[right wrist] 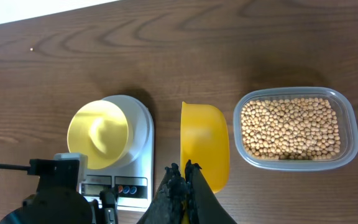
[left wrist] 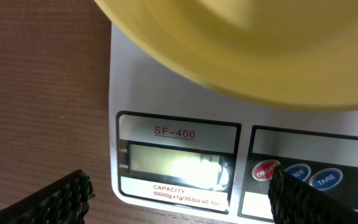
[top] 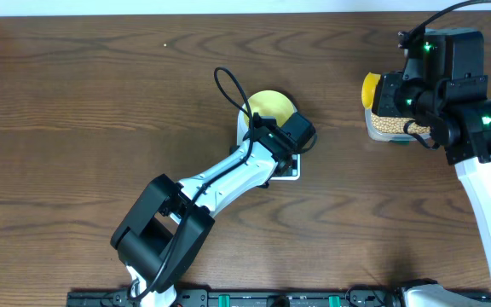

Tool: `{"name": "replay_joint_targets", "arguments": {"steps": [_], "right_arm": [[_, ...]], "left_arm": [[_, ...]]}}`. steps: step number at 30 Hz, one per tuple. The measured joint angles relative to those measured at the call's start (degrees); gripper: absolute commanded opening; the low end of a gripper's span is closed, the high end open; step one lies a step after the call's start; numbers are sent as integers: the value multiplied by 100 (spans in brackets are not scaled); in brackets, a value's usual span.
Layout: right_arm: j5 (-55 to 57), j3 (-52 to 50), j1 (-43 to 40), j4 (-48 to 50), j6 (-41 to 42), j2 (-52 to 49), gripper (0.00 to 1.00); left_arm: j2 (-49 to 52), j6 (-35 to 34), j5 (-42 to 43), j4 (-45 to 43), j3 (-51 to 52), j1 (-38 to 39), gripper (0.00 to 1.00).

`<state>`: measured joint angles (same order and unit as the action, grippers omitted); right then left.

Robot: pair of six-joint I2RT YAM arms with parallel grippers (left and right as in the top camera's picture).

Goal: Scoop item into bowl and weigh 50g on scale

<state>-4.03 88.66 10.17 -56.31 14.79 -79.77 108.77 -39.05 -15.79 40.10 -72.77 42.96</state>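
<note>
The pale yellow bowl (right wrist: 101,132) (top: 268,106) stands empty on the white scale (right wrist: 140,127) (left wrist: 179,93). My left gripper (left wrist: 179,202) hovers open just above the scale's display edge. One of its fingers (left wrist: 61,199) is off the scale's left side, and the other is over the red button (left wrist: 265,170). Glare hides the display's reading. My right gripper (right wrist: 184,169) is shut on the handle of a bright yellow scoop (right wrist: 205,142), which is empty and hangs between the scale and the clear tub (right wrist: 348,118). The item, tan beans (right wrist: 289,127) (top: 385,124), fills the tub.
The left arm (top: 220,183) reaches from the front edge across the table's middle to the scale. The right arm (top: 459,85) covers part of the tub at the right. Bare wooden tabletop (top: 83,111) lies to the left and behind.
</note>
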Motion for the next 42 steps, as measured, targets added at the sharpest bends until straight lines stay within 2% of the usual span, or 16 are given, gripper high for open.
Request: {"name": "replay_joint_targets", "arguments": {"steps": [42], "right_arm": [[0,0,0,-7,0,0,1]], "left_arm": [[166,-2,-129,-181,22,0,93]]}}
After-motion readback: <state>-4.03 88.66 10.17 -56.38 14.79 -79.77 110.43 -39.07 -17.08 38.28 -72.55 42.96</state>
